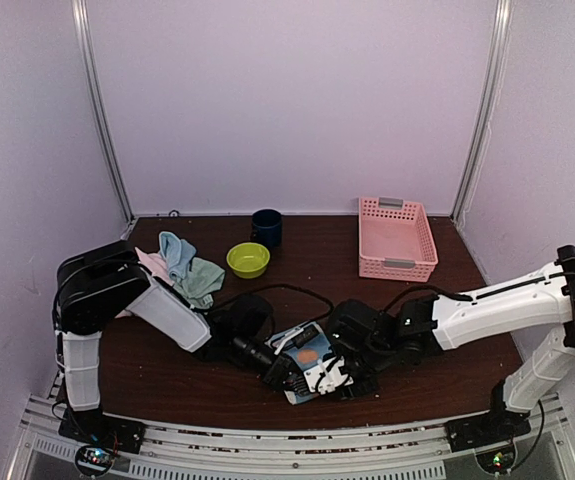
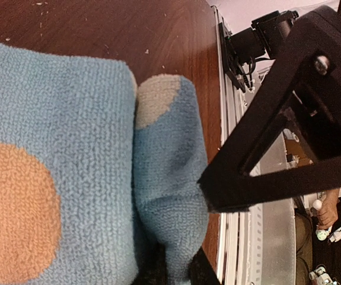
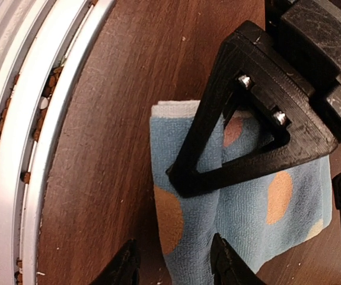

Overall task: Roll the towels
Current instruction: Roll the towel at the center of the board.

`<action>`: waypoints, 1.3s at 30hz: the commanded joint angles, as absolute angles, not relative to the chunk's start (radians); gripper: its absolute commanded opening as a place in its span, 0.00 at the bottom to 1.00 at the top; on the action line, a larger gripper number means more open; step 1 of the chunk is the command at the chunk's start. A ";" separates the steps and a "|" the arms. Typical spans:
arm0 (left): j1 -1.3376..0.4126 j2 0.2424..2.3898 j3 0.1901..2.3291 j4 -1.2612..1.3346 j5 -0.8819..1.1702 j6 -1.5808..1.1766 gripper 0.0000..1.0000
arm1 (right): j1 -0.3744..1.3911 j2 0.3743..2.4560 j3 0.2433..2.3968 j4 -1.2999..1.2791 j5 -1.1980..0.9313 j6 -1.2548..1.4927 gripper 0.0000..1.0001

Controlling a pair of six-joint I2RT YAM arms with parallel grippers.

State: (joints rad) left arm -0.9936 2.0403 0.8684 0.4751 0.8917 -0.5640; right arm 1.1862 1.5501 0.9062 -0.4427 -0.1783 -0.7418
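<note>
A light blue towel (image 1: 307,358) with orange and cream patches lies at the table's front middle, its near edge rolled into a fold (image 2: 170,178). My left gripper (image 2: 179,272) is nearly shut on that fold from the left (image 1: 279,372). My right gripper (image 3: 173,266) stands open astride the same rolled edge (image 3: 188,237), one finger (image 3: 226,261) against the cloth, the other (image 3: 126,267) a little clear of it. In the top view the right gripper (image 1: 339,378) meets the left one over the towel. Pink, pale blue and mint green towels (image 1: 182,265) lie heaped at the back left.
A lime-green bowl (image 1: 248,260) and a dark mug (image 1: 266,228) stand behind the work spot. A pink lattice basket (image 1: 397,238) sits at the back right. The table's metal front rail (image 3: 45,119) runs close beside the towel.
</note>
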 commanded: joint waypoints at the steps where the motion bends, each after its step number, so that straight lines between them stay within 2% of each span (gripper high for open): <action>1: -0.989 2.077 0.845 0.439 0.884 -0.550 0.14 | 1.198 1.605 0.886 -0.364 -0.118 -0.779 0.42; 5: -0.989 2.066 0.848 0.401 0.870 -0.533 0.16 | 1.199 1.651 0.885 -0.370 -0.120 -0.792 0.34; 7: -0.989 2.039 0.836 0.390 0.857 -0.518 0.22 | 1.199 1.664 0.890 -0.368 -0.119 -0.784 0.30; 10: -0.988 1.962 0.815 0.329 0.809 -0.476 0.34 | 1.197 1.680 0.910 -0.386 -0.132 -0.782 0.19; 14: -0.952 1.793 0.755 0.201 0.667 -0.419 0.43 | 1.186 1.717 0.994 -0.499 -0.207 -0.780 0.09; 17: -0.912 1.594 0.701 0.085 0.492 -0.364 0.47 | 1.181 1.749 1.103 -0.667 -0.307 -0.763 0.07; 22: -0.913 1.274 0.669 -0.069 0.197 -0.258 0.47 | 1.155 1.880 1.355 -0.982 -0.507 -0.708 0.06; 25: -0.923 1.081 0.621 -0.072 0.075 -0.213 0.49 | 1.103 1.982 1.473 -1.072 -0.581 -0.696 0.06; 29: -0.987 0.912 0.627 -0.114 -0.057 -0.141 0.57 | 1.022 2.142 1.614 -1.144 -0.638 -0.689 0.06; 34: -1.178 0.930 0.726 -0.228 -0.177 -0.034 0.57 | 0.958 2.337 1.791 -1.256 -0.683 -0.700 0.05; 39: -1.423 1.167 0.831 -0.294 -0.224 0.059 0.55 | 0.913 2.468 1.928 -1.356 -0.742 -0.705 0.05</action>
